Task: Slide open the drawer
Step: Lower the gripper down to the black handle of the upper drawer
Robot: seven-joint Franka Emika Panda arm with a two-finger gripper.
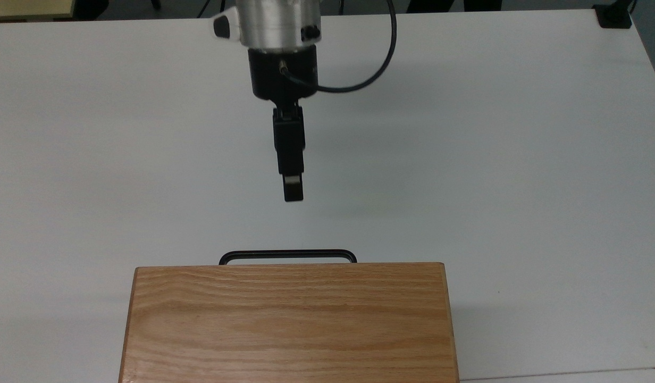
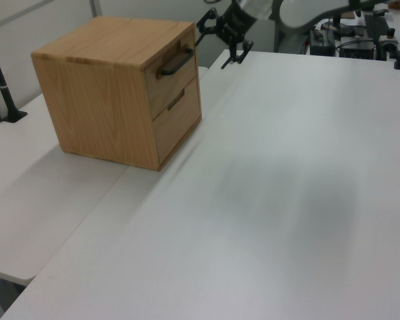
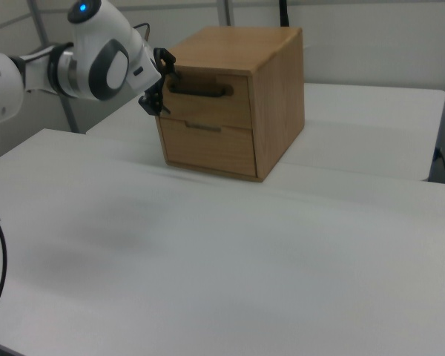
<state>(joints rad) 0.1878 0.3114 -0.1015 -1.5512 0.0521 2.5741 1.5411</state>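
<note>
I read no labels or writing. The gripper (image 2: 220, 37) hovers near the drawer (image 2: 168, 80), facing its handle (image 2: 177, 62), jaws apart in the left view. The drawer sits closed, uppermost in the cabinet (image 3: 241, 96). The right view shows a lower drawer (image 3: 208, 147).

a white table (image 1: 519, 159) carries an oak cabinet (image 1: 290, 324).
</note>
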